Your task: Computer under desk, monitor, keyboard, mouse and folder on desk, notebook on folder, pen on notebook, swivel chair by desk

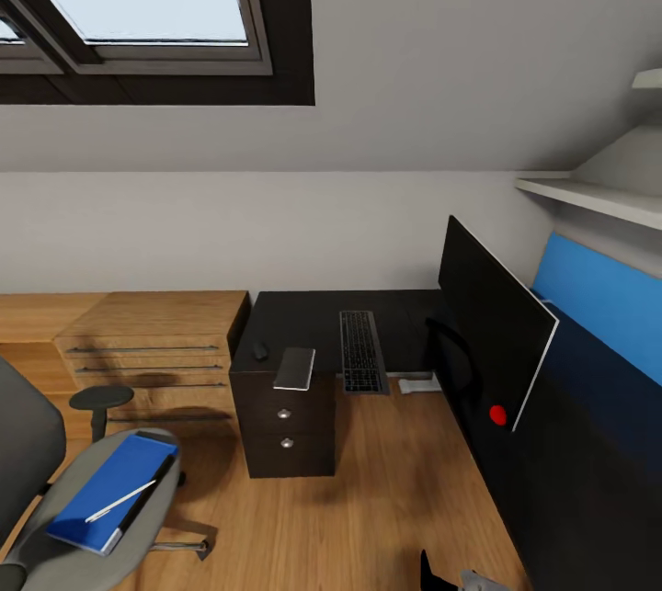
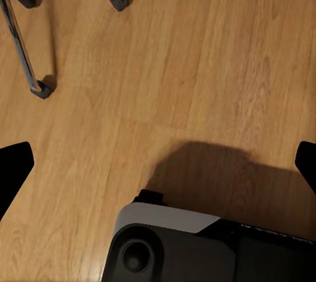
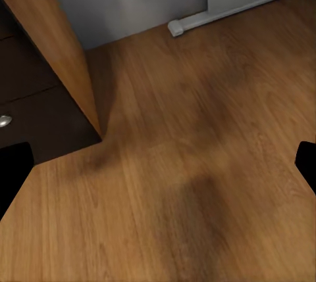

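Folder (image 1: 112, 492), blue, lies flat on the grey seat of the swivel chair (image 1: 28, 471) at the near left of the head view, with the pen (image 1: 120, 500) resting across its cover. Left gripper (image 2: 158, 164) hangs over bare wood floor (image 2: 197, 65) with its two dark fingertips wide apart, nothing between them; the chair's chrome legs and casters show beyond it. Right gripper (image 3: 158, 164) is likewise spread wide and empty above the floor, close to the desk's drawer pedestal (image 3: 26, 111) and a white desk foot (image 3: 230, 7).

Further off, the black desk (image 1: 303, 320) carries the notebook (image 1: 295, 368), grey, lying on the pedestal end with its corner past the front edge. A small dark mouse (image 1: 260, 351) sits just left of it. The keyboard (image 1: 361, 351) lies beside the notebook on its right. The monitor (image 1: 487, 343) stands on the right wing, tilted, red dot at its lower corner. A light-wood chest (image 1: 152, 343) stands left of the desk.
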Available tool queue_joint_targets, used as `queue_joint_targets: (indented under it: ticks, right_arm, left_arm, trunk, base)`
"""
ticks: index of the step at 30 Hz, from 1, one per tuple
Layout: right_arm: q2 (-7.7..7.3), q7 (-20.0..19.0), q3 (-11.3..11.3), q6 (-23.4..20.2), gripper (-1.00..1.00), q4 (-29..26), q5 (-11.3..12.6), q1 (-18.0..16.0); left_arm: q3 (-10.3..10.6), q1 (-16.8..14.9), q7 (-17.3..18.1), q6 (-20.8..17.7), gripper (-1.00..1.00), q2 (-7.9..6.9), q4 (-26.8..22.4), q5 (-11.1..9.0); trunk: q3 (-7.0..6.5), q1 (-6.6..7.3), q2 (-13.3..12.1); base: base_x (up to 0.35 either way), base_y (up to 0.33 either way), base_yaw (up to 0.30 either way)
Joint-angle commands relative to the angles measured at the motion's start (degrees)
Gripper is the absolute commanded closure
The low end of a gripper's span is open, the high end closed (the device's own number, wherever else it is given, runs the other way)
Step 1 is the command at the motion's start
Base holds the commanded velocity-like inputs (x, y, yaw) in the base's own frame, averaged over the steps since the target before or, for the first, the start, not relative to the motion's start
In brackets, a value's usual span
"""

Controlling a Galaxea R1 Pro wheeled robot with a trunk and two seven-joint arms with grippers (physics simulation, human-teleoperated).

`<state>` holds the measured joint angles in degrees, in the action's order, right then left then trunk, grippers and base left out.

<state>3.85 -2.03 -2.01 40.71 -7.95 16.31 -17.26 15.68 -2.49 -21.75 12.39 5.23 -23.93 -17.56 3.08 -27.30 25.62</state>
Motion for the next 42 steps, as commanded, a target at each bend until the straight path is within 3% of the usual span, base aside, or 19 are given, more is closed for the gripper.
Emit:
queue_joint_targets:
  ticks: [1, 3, 4, 6, 7, 8, 10, 11, 13, 15, 16, 18, 19, 22, 25, 27, 29, 32, 42]
  right_arm:
    - [0.03, -0.1, -0.3, 0.3, -1.0, -1.4, 0.3, -0.1]
    - [-0.01, 0.1, -0.3, 0.0, -1.0, -3.9, 0.4, -0.2]
    - [-0.21, 1.3, -0.5, -2.6, -1.0, -11.2, 0.6, -0.2]
    - [-0.38, 3.3, -0.7, -7.1, -1.0, -17.3, 0.6, -0.2]
    - [-0.51, 5.1, -0.7, -11.3, -1.0, -22.2, 0.5, -0.2]
    - [-0.98, 8.0, -0.8, -18.8, -1.0, -30.6, 0.4, -0.2]
    - [-1.58, 9.7, -0.9, -24.1, -1.0, -36.2, 0.4, -0.2]
    - [-2.42, 11.3, -0.9, -29.8, -1.0, -41.6, 0.4, -0.2]
    - [-3.55, 12.6, -1.1, -35.8, -1.0, -46.4, 0.4, -0.2]
    - [-5.59, 13.8, -1.9, -45.5, -1.0, -52.5, 0.6, -0.2]
    - [-6.98, 14.2, -3.2, -51.8, -1.0, -55.5, 1.0, -0.2]
    - [-8.15, 14.3, -5.1, -57.1, -1.0, -57.4, 1.5, -0.2]
    - [-8.97, 14.2, -7.4, -60.9, -1.0, -58.5, 2.3, -0.2]
    - [-9.99, 13.6, -13.1, -65.4, -1.0, -58.5, 4.4, -0.2]
    - [-10.35, 13.3, -15.8, -66.3, -1.0, -56.2, 5.3, -0.2]
    - [-10.42, 13.3, -16.5, -64.3, -1.0, -54.7, 5.5, -0.2]
    - [-10.46, 13.5, -16.9, -56.0, -1.0, -51.4, 5.5, -0.2]
    - [-11.07, 13.6, -17.1, -49.9, -1.0, -49.1, 5.4, -0.2]
    - [-16.77, 13.3, -17.1, -46.4, -1.0, -46.2, 5.2, -0.3]
  left_arm:
    - [0.4, -0.1, -0.4, 0.3, -1.0, -0.04, 0.0, -0.5]
    - [0.4, -0.1, -0.4, 0.3, -1.0, -0.04, 0.0, -0.5]
    - [0.4, -0.1, -0.4, 0.3, -1.0, -0.04, 0.0, -0.5]
    - [0.4, -0.1, -0.4, 0.3, -1.0, -0.04, 0.0, -0.5]
    - [0.4, -0.1, -0.4, 0.3, -1.0, -0.04, 0.0, -0.5]
    - [0.5, -0.1, -0.4, 0.5, -1.0, -0.01, 0.0, -0.5]
    - [0.6, -0.1, -0.4, 0.9, -1.0, 0.01, 0.0, -0.5]
    - [0.6, -0.1, -0.4, 1.3, -1.0, 0.02, 0.0, -0.5]
    - [0.6, -0.1, -0.4, 1.6, -1.0, 0.02, 0.0, -0.5]
    - [0.6, -0.1, -0.4, 1.9, -1.0, -0.01, 0.0, -0.5]
    - [0.6, -0.1, -0.4, 2.0, -1.0, -0.02, 0.0, -0.5]
    - [0.6, -0.1, -0.4, 2.1, -1.0, -0.03, 0.0, -0.5]
    - [0.6, -0.1, -0.4, 2.1, -1.0, -0.04, 0.0, -0.5]
    - [0.6, -0.1, -0.4, 2.2, -1.0, -0.04, 0.0, -0.5]
    - [0.6, -0.1, -0.4, 2.2, -1.0, -0.04, 0.0, -0.4]
    - [0.7, -0.1, -0.4, 2.2, -1.0, -0.03, 0.0, -0.4]
    - [0.6, -0.1, -0.4, 2.2, -1.0, -0.04, 0.0, -0.4]
    - [0.5, -0.1, -0.5, 2.3, -1.0, -0.04, 0.0, -0.5]
    - [0.4, -0.1, -0.5, 2.3, -1.0, -0.04, -0.1, -0.5]
  trunk:
    - [0.12, -0.03, 0.1]
    - [0.12, -0.03, 0.1]
    - [0.12, -0.03, 0.1]
    - [0.12, -0.03, 0.1]
    - [0.12, -0.03, 0.1]
    - [0.12, -0.03, 0.1]
    - [0.12, -0.03, 0.1]
    - [0.12, -0.03, 0.1]
    - [0.12, -0.03, 0.1]
    - [0.12, -0.03, 0.1]
    - [0.12, -0.03, 0.1]
    - [0.12, -0.03, 0.1]
    - [0.12, -0.03, 0.1]
    - [0.12, -0.03, 0.1]
    - [0.12, -0.03, 0.1]
    - [0.12, -0.03, 0.1]
    - [0.12, -0.03, 0.1]
    - [0.12, -0.03, 0.1]
    - [0.12, -0.03, 0.1]
  base:
    - [0.0, 0.0, 0.0]
    - [0.0, 0.0, 0.0]
    - [0.0, 0.0, 0.0]
    - [0.0, 0.0, 0.0]
    - [0.0, 0.0, 0.0]
    - [0.0, 0.0, 0.0]
    - [0.0, 0.0, 0.0]
    - [0.0, 0.0, 0.0]
    - [0.0, 0.0, 0.0]
    - [0.0, 0.0, 0.0]
    - [0.0, 0.0, 0.0]
    - [0.0, 0.0, 0.0]
    - [0.0, 0.0, 0.0]
    - [0.0, 0.0, 0.0]
    - [0.018, -0.022, 0.0]
    - [0.11, -0.129, 0.0]
    - [0.131, -0.157, 0.0]
    - [0.054, -0.065, 0.0]
    - [0.008, -0.009, 0.0]
